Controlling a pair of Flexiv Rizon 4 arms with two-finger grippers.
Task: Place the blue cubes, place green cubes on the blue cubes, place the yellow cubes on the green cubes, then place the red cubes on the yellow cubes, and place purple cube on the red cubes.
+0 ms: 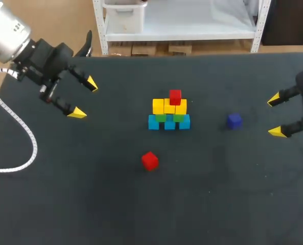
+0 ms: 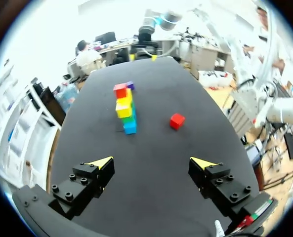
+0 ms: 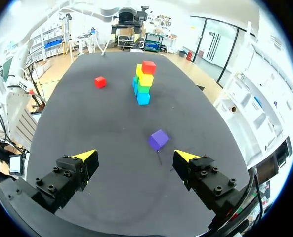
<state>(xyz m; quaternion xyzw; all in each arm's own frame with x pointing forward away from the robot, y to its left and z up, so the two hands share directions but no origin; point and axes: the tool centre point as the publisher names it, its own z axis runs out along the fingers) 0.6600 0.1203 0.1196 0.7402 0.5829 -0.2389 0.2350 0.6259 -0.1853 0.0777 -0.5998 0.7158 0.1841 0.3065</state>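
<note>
Head view, middle of the dark table (image 1: 90, 194): a stepped pile of cubes, with its long axis running side to side between the two arms. At the base, blue cubes (image 1: 154, 123) in a row, with gaps between them. On them green cubes (image 1: 161, 118), then a row of yellow cubes (image 1: 158, 106) of nearly the same width. Topmost, a single red cube (image 1: 175, 96), sitting toward the right end of the yellow row. No lean visible; layers squared to one another.

Nearer the camera than the pile and well apart from it, a loose red cube (image 1: 149, 161) flat on the table, turned slightly off the pile's line. To the right of the pile, between it and the right arm, a purple cube (image 1: 234, 121), alone on the table, seen corner-on from the right wrist view.

Left gripper (image 1: 84, 98) at the far left, well apart from every cube, fingers spread wide, gripping nothing. Right gripper (image 1: 275, 116) at the right edge, likewise spread wide and gripping nothing, purple cube just ahead of it and untouched.
</note>
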